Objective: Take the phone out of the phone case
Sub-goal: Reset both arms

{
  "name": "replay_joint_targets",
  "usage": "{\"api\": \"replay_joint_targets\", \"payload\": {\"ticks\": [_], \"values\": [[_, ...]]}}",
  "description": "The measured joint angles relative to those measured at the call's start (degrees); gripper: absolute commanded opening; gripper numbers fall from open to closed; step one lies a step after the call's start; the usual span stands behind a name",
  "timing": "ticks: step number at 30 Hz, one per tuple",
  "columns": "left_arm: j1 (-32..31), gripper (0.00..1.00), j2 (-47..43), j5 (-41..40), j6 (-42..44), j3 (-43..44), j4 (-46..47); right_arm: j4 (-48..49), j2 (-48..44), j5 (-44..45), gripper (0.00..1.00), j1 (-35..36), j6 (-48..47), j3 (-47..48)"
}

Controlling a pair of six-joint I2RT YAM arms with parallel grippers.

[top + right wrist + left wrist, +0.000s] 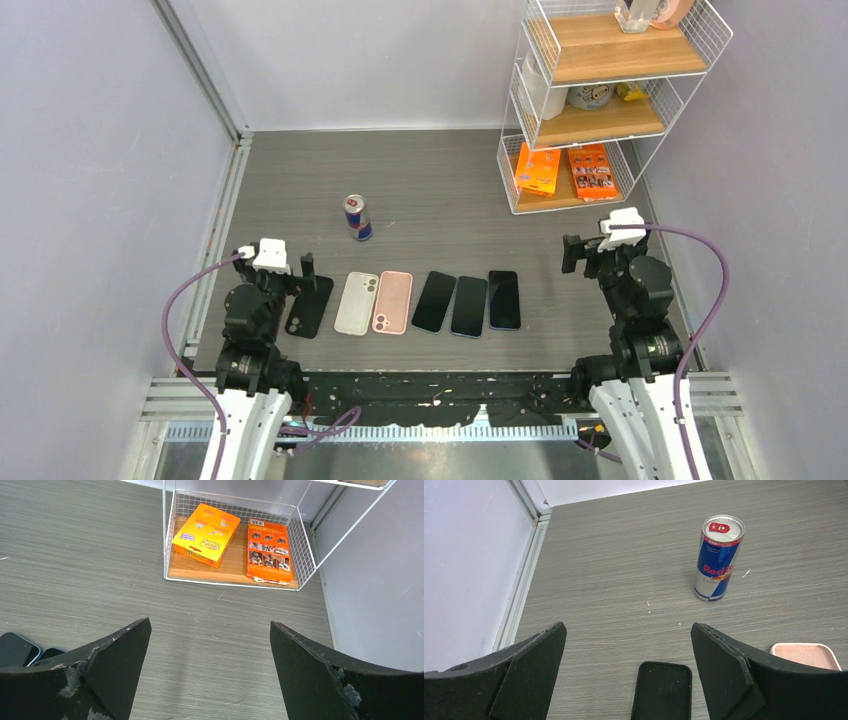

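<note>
Six flat items lie in a row across the table. From the left come a black phone case [310, 307] [663, 690], a whitish case [356, 302] and a pink case [392, 302] [806, 652]. Three dark phones [434, 301] [468, 306] [504, 299] follow, screens up. Whether any phone sits in a case cannot be told. My left gripper [297, 272] [626, 627] hangs open well above the black case's far end. My right gripper [582, 252] [210, 622] is open over bare table, right of the phones; two phone corners [15, 647] show at its view's left edge.
A Red Bull can [357, 217] [718, 557] stands upright behind the cases. A white wire shelf rack [590, 100] fills the back right corner, with orange boxes [206, 534] on its bottom tier. Walls close in on both sides, with a metal rail [521, 587] along the left.
</note>
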Motion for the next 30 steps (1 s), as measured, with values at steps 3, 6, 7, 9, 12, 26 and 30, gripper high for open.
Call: {"api": "replay_joint_targets", "payload": {"ticks": [3,6,7,9,12,26,30], "values": [[0.24,1.00,-0.02,0.15,0.00,0.00,-0.07,-0.11,0.22,-0.02,0.95,-0.02,-0.20,-0.28],[0.31,1.00,0.00,0.33,0.00,0.00,-0.13,-0.11,0.72,-0.11,0.95,-0.02,-0.26,-0.31],[0.33,1.00,0.00,0.46,0.00,0.00,-0.13,-0.09,0.79,-0.33,0.95,-0.02,-0.37,-0.33],[0.33,0.99,0.00,0.70,0.00,0.00,-0.15,-0.09,0.87,-0.90,0.95,-0.02,-0.46,-0.46],[0.33,1.00,0.00,1.03,0.00,0.00,-0.20,-0.09,0.94,-1.55,0.95,-0.02,-0.61,-0.68],[0.33,1.00,-0.37,1.27,0.02,0.00,-0.37,-0.11,1.07,-2.60,0.95,-0.02,-0.68,-0.92],[0.31,1.00,-0.50,1.29,0.02,0.00,-0.37,-0.09,1.07,-2.60,0.95,-0.02,-0.68,-1.03]]}}
